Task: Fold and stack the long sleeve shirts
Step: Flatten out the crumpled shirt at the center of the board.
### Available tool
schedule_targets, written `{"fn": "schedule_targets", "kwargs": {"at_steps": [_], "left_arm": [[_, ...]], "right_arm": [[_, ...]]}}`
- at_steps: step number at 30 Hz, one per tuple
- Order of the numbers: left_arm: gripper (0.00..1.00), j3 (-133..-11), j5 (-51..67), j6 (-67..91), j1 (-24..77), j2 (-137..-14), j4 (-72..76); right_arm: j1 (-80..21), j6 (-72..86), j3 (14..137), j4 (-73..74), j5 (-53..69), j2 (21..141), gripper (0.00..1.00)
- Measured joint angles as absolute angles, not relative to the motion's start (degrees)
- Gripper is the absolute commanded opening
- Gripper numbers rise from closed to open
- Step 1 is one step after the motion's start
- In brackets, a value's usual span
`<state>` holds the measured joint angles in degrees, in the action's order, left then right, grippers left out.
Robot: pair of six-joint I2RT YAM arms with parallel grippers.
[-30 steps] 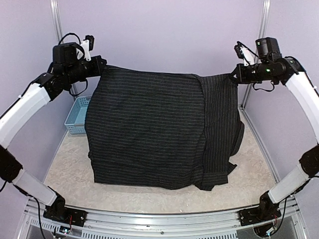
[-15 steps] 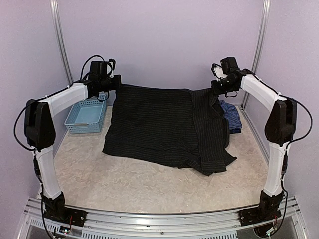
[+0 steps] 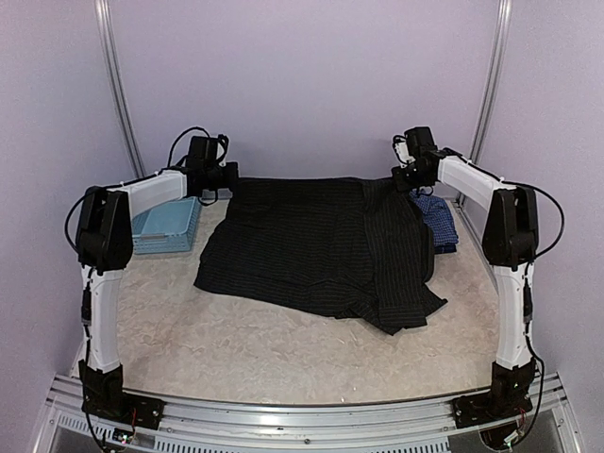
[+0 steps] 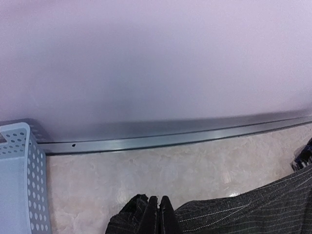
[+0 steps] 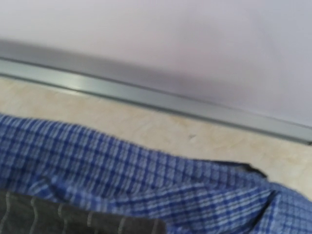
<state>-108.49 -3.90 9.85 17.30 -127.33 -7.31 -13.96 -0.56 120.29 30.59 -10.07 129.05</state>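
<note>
At the far side of the bench (image 3: 189, 340), the black pinstriped shirt (image 3: 311, 241) lies spread beside the blue check shirt (image 3: 439, 222). The left claw (image 4: 158, 217) is pinched closed on its far-left corner. Whether the right claw (image 3: 404, 179) grips anything cannot be determined.

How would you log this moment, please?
left pincer: shut on black shirt, spread on table | right pincer: at its far corner, grip unclear | checked shirt: far right

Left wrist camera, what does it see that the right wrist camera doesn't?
Only the left wrist view shows the light blue basket and the left gripper pinched shut on the black pinstriped shirt. Only the right wrist view shows much of the blue checked shirt, lying rumpled on the table. Both show some of the black pinstriped shirt, the table, a metal rail and the purple wall.
</note>
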Motion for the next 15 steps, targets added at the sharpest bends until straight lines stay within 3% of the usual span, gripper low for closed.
{"fn": "schedule_targets", "kwargs": {"at_steps": [3,6,10,15], "left_arm": [[0.03,-113.91,-3.97,10.07,17.10,-131.28,-6.31],[0.12,-119.77,-4.40,10.52,17.06,-136.25,-5.15],[0.47,-124.33,-5.93,11.16,16.40,-141.43,-4.78],[0.64,-124.77,-8.38,13.21,15.14,-143.65,-5.30]], "right_arm": [[-13.96,-2.04,120.51,28.45,-12.58,130.04,0.01],[-13.96,-3.70,120.95,27.20,-15.29,131.22,0.10],[-13.72,-5.89,122.06,26.68,-19.57,132.22,0.36],[-12.82,-7.07,122.58,26.46,-22.74,132.20,0.56]]}}
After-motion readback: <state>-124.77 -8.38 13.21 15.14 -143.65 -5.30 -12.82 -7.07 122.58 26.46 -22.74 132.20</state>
